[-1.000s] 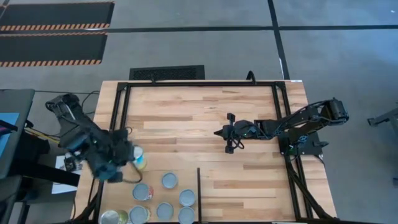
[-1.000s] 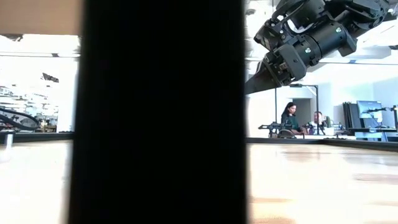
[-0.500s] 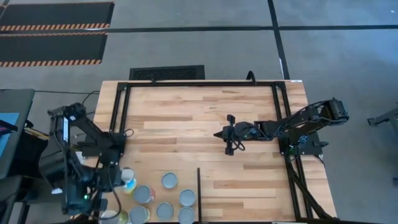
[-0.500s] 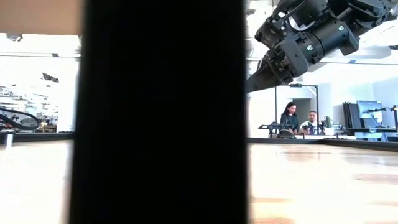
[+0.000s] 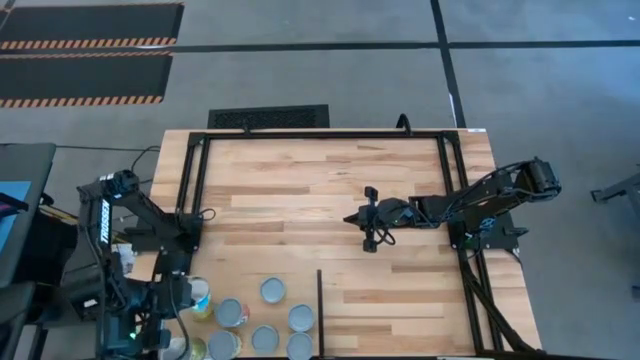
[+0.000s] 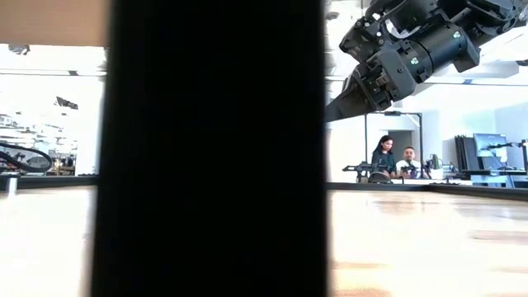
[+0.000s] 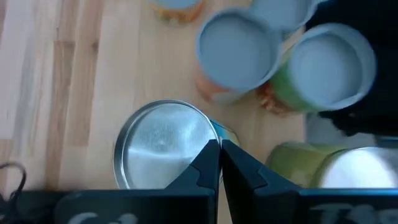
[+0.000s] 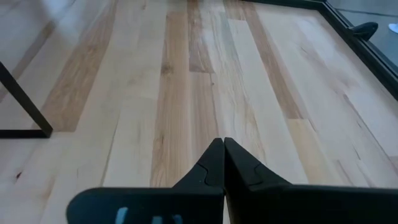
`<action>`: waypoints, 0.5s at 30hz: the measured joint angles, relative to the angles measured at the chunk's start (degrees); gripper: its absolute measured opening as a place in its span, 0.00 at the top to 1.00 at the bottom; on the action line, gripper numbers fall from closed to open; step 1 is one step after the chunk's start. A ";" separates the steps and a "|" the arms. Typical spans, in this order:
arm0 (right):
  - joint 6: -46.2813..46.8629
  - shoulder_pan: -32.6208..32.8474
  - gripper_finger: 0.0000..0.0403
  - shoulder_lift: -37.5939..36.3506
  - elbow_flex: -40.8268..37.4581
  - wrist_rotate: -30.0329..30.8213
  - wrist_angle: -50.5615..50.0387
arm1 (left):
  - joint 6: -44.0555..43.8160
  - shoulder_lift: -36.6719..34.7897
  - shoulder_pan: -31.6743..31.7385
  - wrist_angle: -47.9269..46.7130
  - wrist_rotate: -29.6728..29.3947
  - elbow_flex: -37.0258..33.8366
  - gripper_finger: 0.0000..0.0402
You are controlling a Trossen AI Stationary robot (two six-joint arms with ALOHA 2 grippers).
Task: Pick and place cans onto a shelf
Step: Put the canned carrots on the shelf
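Observation:
Several cans stand upright on their bases near the table's near left corner, left of a thin dark upright divider (image 5: 320, 310). I cannot tell the shelf panel from the tabletop. One can with a silvery top and a blue-yellow label (image 5: 200, 297) is at the group's left; it also shows in the left wrist view (image 7: 161, 146). My left gripper (image 5: 180, 300) is shut, its tips (image 7: 219, 148) over that can's rim. Two pale-topped cans (image 7: 239, 53) (image 7: 326, 62) stand beyond it. My right gripper (image 5: 365, 217) is shut and hangs above mid-table (image 8: 221, 146). My left gripper's shut fingertips (image 7: 211, 155) point down over the edge of the silvery can's top (image 7: 199, 134). I cannot tell whether they touch it.
A black frame (image 5: 190, 190) runs round the tabletop. A wide dark upright (image 6: 206, 148) blocks most of the low view. My right gripper (image 6: 334, 111) shows above the table there. People sit in the room beyond (image 6: 396, 161). Bare wood lies at the table's middle and right (image 5: 400, 280).
My left gripper has swung from beside the cans toward the table's near left corner. The silvery-topped can with the blue-yellow label has shifted with it toward the near edge and a little left.

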 joint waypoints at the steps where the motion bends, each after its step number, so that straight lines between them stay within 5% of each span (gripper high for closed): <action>1: -0.01 0.00 0.97 0.00 0.00 0.01 0.00 | -0.45 0.00 0.00 -0.12 0.67 -0.98 1.00; 15: -0.13 0.00 0.97 0.00 0.00 0.01 0.04 | -6.55 -0.13 -0.94 0.10 6.98 -4.17 1.00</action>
